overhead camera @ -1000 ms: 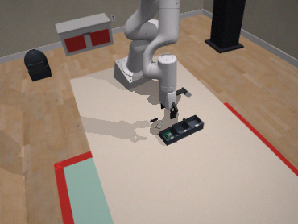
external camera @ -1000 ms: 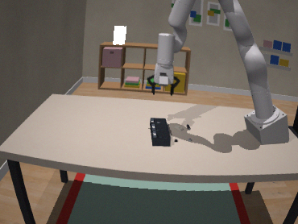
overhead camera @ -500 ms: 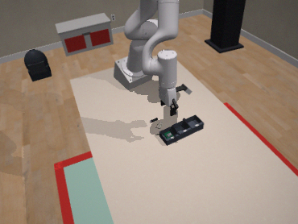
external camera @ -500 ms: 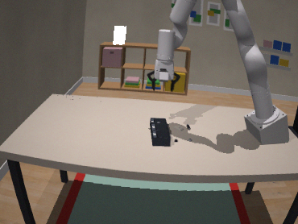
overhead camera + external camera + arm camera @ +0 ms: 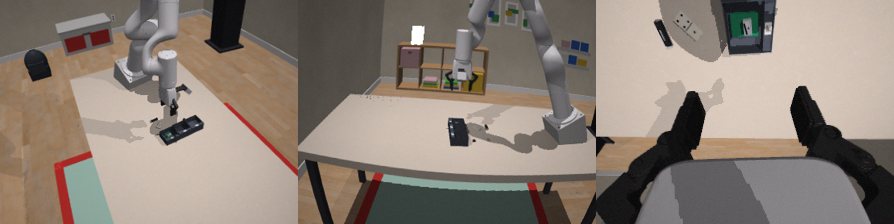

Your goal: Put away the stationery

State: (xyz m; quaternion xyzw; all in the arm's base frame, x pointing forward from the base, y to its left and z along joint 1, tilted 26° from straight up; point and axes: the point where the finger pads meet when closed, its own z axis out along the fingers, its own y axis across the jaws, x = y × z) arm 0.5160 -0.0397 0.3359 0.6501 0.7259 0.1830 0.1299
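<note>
While the black two-fingered gripper (image 5: 748, 117) hangs wide open and empty, the slim black marker-like stick (image 5: 663, 33) lies ahead-left, its long axis slanted.

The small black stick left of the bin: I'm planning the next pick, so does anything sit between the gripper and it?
Nothing visible does. The open gripper hangs empty above the table, and the black stick lies in the open; the domino lies beside it, apart.

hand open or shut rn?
Open, holding nothing. In the wrist view the hand has its two fingers spread wide with only bare table between them, raised short of the bin.
</note>
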